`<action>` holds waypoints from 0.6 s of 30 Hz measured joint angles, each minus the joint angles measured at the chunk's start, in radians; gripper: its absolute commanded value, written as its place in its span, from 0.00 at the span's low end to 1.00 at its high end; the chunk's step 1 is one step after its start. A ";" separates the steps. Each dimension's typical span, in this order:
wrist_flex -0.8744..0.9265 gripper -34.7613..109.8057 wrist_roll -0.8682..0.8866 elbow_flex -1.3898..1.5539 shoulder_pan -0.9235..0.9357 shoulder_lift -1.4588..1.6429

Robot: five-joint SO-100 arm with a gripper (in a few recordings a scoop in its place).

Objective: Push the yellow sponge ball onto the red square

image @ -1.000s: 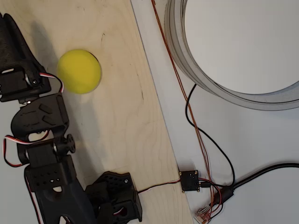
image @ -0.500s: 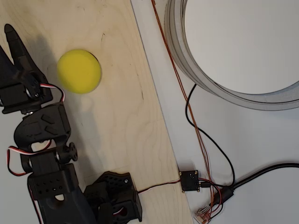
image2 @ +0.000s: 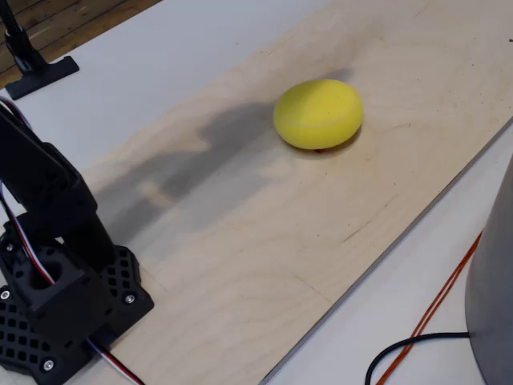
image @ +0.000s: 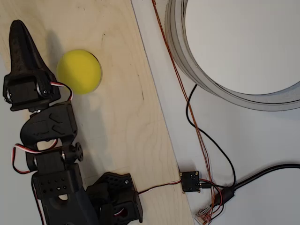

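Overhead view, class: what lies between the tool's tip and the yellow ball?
Nothing but a narrow strip of bare wooden board, partly in shadow, separates the tool from the yellow ball in the overhead view.

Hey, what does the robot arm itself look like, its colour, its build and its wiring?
The arm is matte black plastic in blocky printed segments, with screws showing at the joints. Its hand tapers to a dark rounded point. Thin red, white and black wires loop between segments. The base has a grid-patterned black shell.

Yellow sponge ball on plywood board — arm base lower left.
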 measured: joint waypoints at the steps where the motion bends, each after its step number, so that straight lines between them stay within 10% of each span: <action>1: 0.000 0.24 0.008 0.000 -0.005 0.000; 3: -0.012 0.45 0.012 0.011 -0.008 0.000; 8: -0.051 0.50 -0.038 0.091 -0.043 0.029; 15: -0.066 0.47 -0.057 0.097 -0.048 0.054; 18: -0.081 0.27 -0.052 0.097 -0.038 0.054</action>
